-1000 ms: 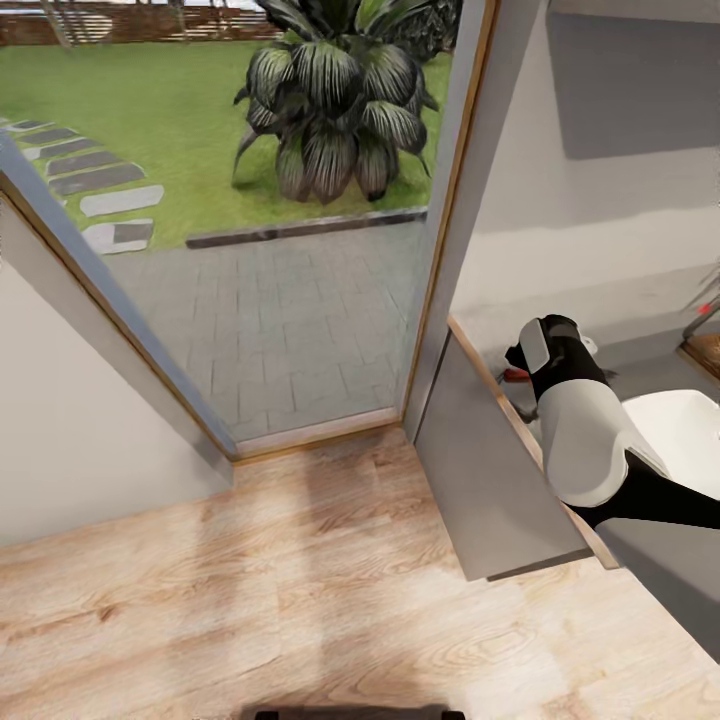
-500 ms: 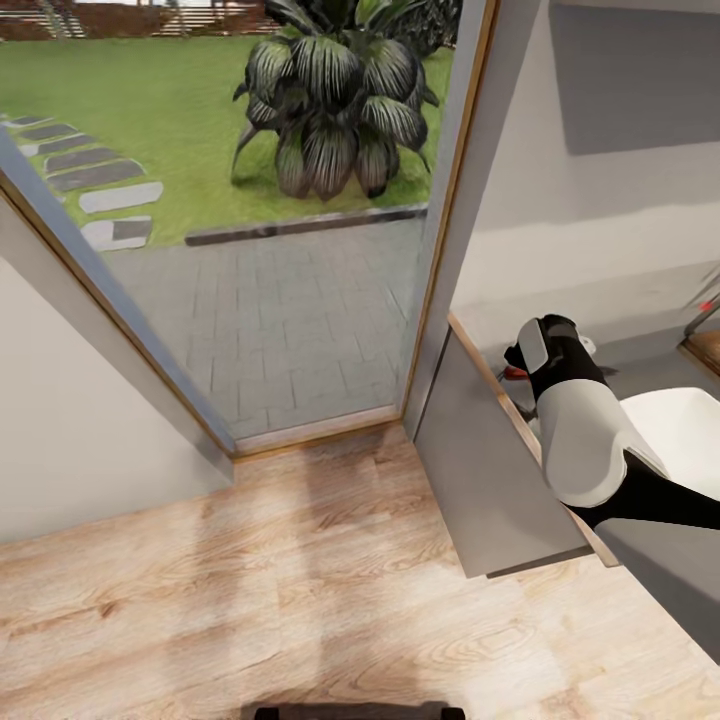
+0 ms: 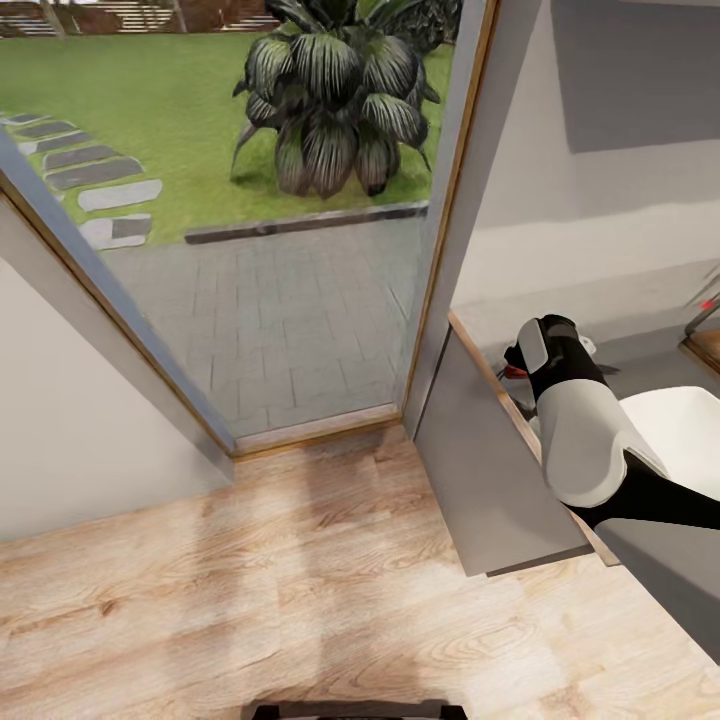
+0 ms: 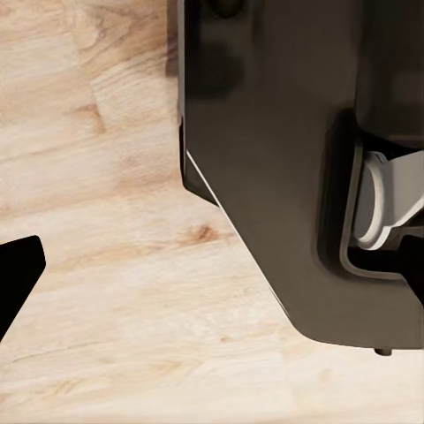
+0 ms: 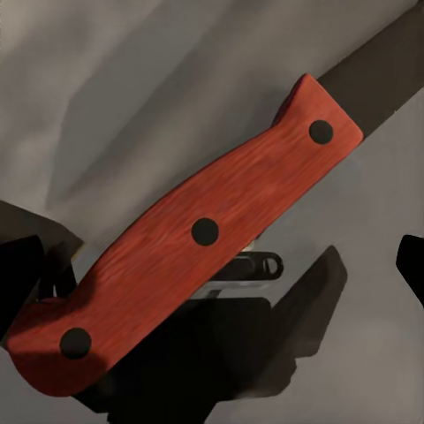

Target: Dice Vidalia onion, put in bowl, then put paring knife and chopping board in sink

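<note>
The paring knife (image 5: 203,256) lies on the grey countertop (image 3: 640,360), its red three-rivet handle running between the spread fingers of my right gripper (image 5: 212,265); the dark blade runs off one corner of the right wrist view. My right gripper (image 3: 515,365) is open, low over the counter's near end, with a speck of red at its tip. The white bowl (image 3: 690,430) sits just beyond my forearm. A corner of the chopping board (image 3: 706,350) shows at the right edge. My left gripper (image 4: 212,283) hangs open over the wooden floor. The onion is out of view.
The counter's grey end panel (image 3: 480,470) stands left of my arm, with wood floor (image 3: 300,580) before it. A glass door (image 3: 270,250) looks onto paving, grass and a large plant. The tap's red dot (image 3: 708,303) peeks in at the right. My dark base (image 4: 283,159) is beside the left gripper.
The head view has drifted very slightly. My right arm and the things on the counter have stayed where they were.
</note>
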Robot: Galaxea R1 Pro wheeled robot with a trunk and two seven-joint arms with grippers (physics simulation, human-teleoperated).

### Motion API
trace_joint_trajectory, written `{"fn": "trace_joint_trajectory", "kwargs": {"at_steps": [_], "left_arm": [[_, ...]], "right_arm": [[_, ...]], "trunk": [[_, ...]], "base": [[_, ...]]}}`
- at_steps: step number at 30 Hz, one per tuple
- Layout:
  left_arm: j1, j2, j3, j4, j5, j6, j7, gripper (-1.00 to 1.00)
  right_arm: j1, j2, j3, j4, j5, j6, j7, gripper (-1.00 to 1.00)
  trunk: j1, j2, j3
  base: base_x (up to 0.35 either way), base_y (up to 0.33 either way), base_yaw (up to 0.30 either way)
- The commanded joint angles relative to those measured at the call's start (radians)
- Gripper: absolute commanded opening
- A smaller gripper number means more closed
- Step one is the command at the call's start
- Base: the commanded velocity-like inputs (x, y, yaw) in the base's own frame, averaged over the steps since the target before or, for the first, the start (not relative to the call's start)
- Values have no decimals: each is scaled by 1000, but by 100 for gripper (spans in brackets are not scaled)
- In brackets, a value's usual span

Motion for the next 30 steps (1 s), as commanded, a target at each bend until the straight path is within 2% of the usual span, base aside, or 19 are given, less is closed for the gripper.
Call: {"fn": "trace_joint_trajectory", "kwargs": {"at_steps": [1,11,15,19,30], "left_arm": [[0,2,-8,-2,7,-3,10,100],[0,2,-8,-2,7,-3,10,100],[0,5,-8,0,8,-4,15,100],[0,8,-7,-4,8,-4,17,100],[-1,12,-7,-4,8,-4,17,100]], "right_arm": [[-1,1,-7,-2,10,6,3,100],[-1,2,-7,1,9,7,5,100],[0,16,-8,2,10,8,5,100],[0,4,-6,2,9,9,5,100],[0,-7,-8,2,9,34,3,100]], "trunk": [[1,-2,-1],[1,-2,-1],[1,-2,-1],[1,-2,-1],[1,-2,-1]], "base": [[0,0,0],[13,0,0],[0,0,0],[0,0,0],[0,0,0]]}}
